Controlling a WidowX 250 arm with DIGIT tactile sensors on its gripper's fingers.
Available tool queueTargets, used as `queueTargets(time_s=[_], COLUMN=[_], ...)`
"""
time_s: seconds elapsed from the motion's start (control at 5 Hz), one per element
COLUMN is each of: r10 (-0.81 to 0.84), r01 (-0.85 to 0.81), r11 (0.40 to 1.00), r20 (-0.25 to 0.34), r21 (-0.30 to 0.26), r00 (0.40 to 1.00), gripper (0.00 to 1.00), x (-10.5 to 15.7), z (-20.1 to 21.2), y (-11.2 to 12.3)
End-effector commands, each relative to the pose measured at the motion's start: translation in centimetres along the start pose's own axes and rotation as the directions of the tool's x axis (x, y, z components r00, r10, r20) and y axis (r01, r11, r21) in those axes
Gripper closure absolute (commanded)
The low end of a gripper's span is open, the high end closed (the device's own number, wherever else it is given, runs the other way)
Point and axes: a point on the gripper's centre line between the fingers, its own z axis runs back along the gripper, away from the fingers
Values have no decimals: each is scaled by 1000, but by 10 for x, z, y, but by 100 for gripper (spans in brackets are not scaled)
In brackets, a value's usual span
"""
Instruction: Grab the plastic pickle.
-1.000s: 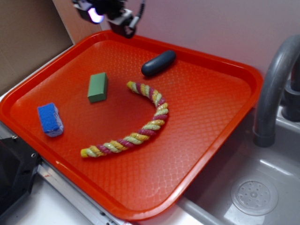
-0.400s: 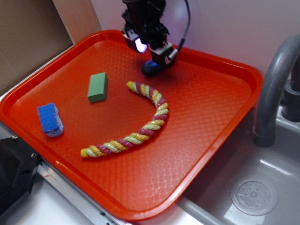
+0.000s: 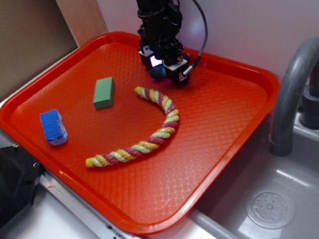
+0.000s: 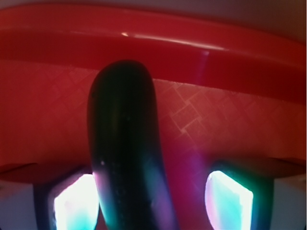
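Jaws (image 4: 153, 199) straddle the plastic pickle (image 4: 127, 153), unclosed; no legible writing.

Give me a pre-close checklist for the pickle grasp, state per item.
1. Plastic pickle between the fingertips: ok, one pad shows on each side in the wrist view.
2. Gripper open: ok, gaps remain beside the pickle.
3. Centring: not ok, pickle sits nearer the left-of-frame pad.
4. Depth low enough on the pickle: ok.
5. Twisted rope and green block clear of the grasp: ok, both lie apart.
6. Red tray rim clearance: cannot tell, the rim runs just behind the pickle.
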Motion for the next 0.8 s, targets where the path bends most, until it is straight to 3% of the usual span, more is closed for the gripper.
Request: queueTargets(time_s=[0.0,0.4,0.6], r10=[-71,-89,-96], r01=[71,89,94], r11=[997,996,995], r20=[53,55,87], r21=[4,6,34], r00=[996,995,992], gripper=[100,100,100], x=[12,13,7], z=[8,7,25], y=[-4,-2,2])
